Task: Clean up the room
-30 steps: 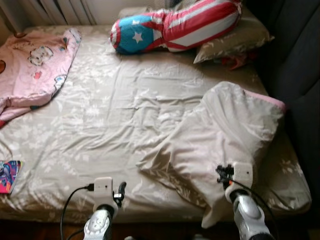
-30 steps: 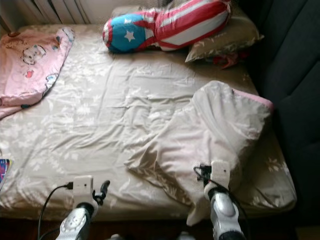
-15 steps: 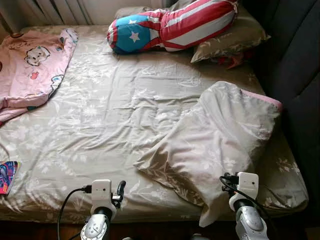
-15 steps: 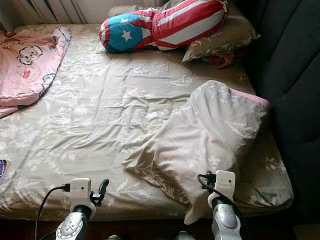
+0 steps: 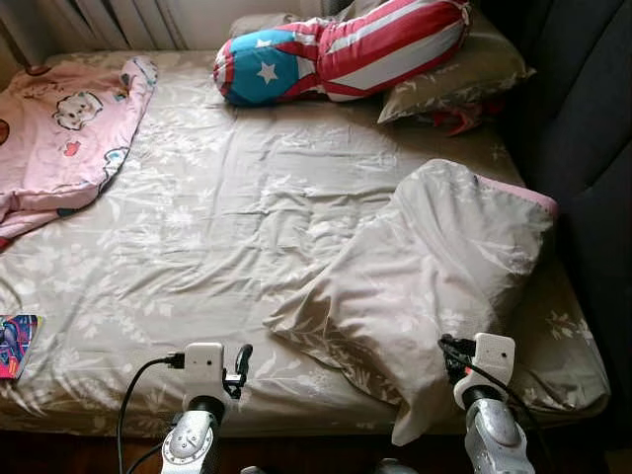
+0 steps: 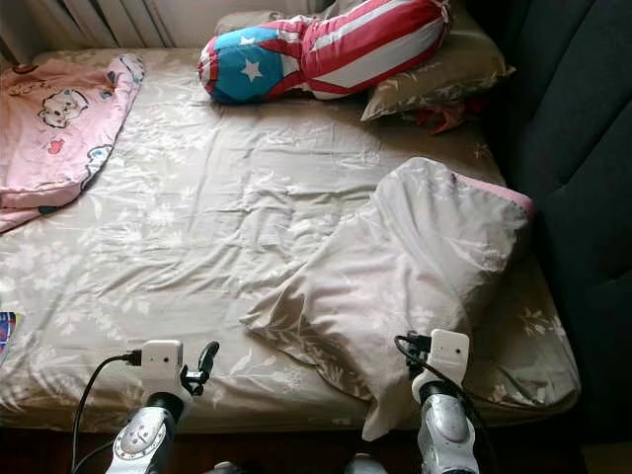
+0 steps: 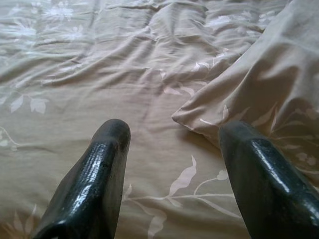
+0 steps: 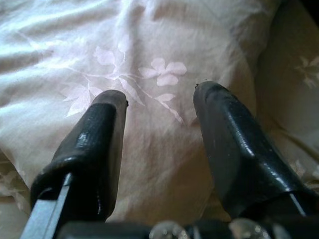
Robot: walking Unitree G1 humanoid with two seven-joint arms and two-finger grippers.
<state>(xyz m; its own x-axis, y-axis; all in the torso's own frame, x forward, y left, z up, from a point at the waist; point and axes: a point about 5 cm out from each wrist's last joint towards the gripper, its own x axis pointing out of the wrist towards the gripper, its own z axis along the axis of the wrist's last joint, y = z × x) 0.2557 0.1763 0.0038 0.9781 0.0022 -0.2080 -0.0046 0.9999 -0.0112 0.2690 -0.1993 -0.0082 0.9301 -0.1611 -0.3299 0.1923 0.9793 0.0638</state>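
So we're looking down at a bed (image 5: pixel 227 237) with a beige floral sheet, dark upholstered headboard along the robot's right. Up at the far end there's a stars-and-stripes cushion (image 5: pixel 341 49) leaning on a beige pillow (image 5: pixel 464 74), a pink cartoon blanket (image 5: pixel 59 138) bunched at the far left, and a colourful little book (image 5: pixel 15 346) at the left edge.

The thing that looks most in need of tidying is the loose pillow (image 5: pixel 425 276) lying crooked on the right half of the bed. Its long axis runs diagonally, from the near edge up toward the headboard, with one corner flopping over the mattress edge.

The right gripper (image 8: pixel 159 134) hovers right over that pillow's near end, fingers spread wide with fabric showing between them, not pinching anything. The left gripper (image 7: pixel 174 164) is also spread open, over bare sheet, with the pillow's nearest corner just ahead of it and toward the robot's right.

My guess: the right arm is clearly closer, basically straight above the pillow. The left would have to reach across to the right to catch that corner.
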